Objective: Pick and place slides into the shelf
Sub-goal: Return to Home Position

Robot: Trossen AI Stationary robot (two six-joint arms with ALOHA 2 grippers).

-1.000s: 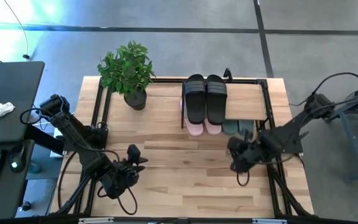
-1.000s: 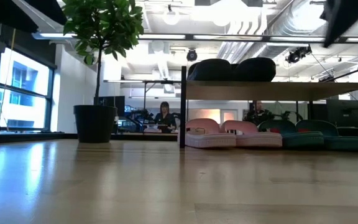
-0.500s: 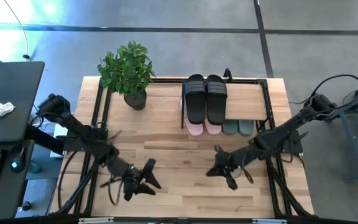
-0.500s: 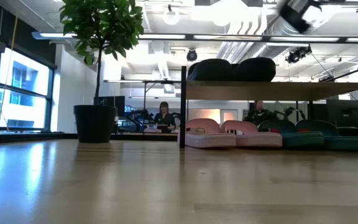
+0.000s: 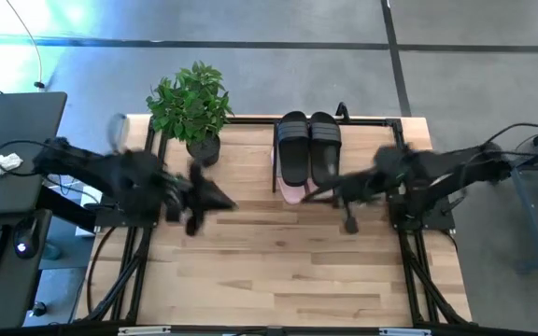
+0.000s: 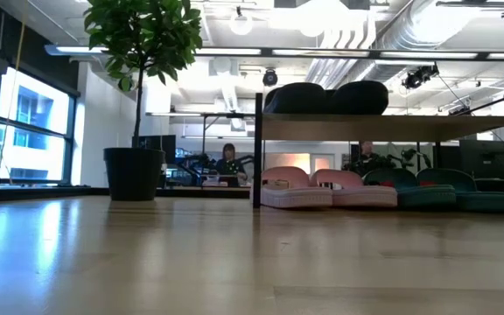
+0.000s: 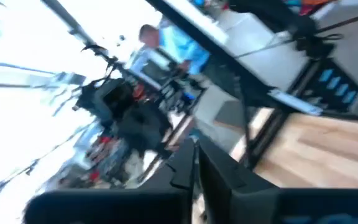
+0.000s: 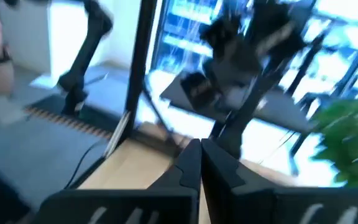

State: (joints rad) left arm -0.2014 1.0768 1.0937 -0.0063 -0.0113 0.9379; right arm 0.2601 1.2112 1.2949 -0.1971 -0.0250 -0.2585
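The two black slides [image 5: 294, 149] lie side by side on top of the shelf [image 6: 392, 128]. Under the plank, the pink slides [image 6: 297, 187] and the green slides [image 6: 427, 189] sit in a row on the bench [image 5: 278, 271]. All six look put away, so I think the job is about done.

The left tool [image 5: 215, 198] is over the bench, near the plant [image 5: 191, 103]. The right tool [image 5: 318, 193] is just in front of the shelf. Each tool's fingers [image 7: 219, 180] [image 8: 222, 171] are pressed together and hold nothing.

I think the slides are light and bendy, and the rubber is not slippery. The strap looks like the best place to grab, or the side of the sole. They should not break if they drop.

Both arms are smeared from above, so their exact spots are hard to tell. The right arm covers the green slides there, and only a bit of pink peeks out. The low view shows no arms at all.
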